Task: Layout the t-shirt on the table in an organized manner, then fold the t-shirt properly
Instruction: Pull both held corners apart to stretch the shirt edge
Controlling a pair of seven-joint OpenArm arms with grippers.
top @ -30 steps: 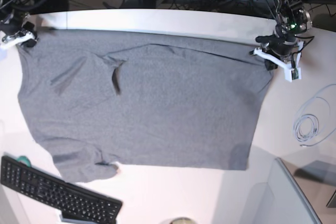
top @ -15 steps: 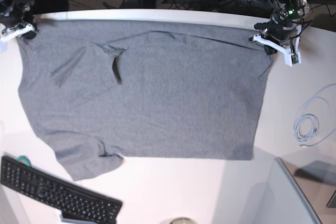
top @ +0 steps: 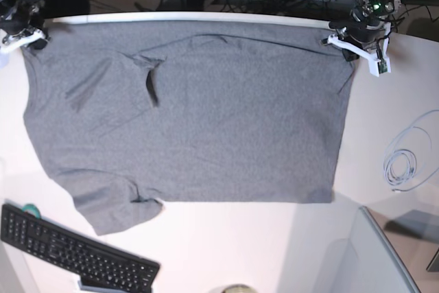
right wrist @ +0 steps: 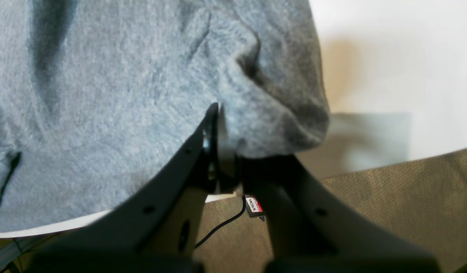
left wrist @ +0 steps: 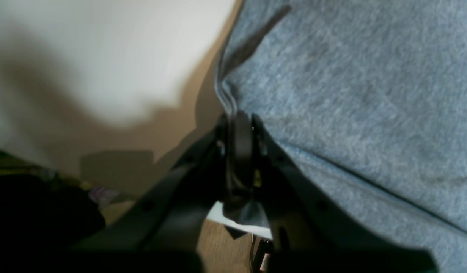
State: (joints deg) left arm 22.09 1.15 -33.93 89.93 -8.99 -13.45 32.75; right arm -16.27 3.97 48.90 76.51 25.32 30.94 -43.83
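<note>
My left gripper (left wrist: 237,125) is clamped on one hem corner of the t-shirt (top: 185,114), my right gripper (right wrist: 218,113) pinched on the other far corner. The grey cloth spreads away from both jaws across the white table (top: 274,252), one sleeve crumpled at the near edge. Soft, light and limp, it looks best held by hems and corners. A keyboard (top: 75,252) and coiled cable (top: 401,166) lie beyond; cables crowd the floor behind my jaws.

The table (top: 226,252) bears the t-shirt (top: 206,114), keyboard (top: 68,252) and cable (top: 401,166).
</note>
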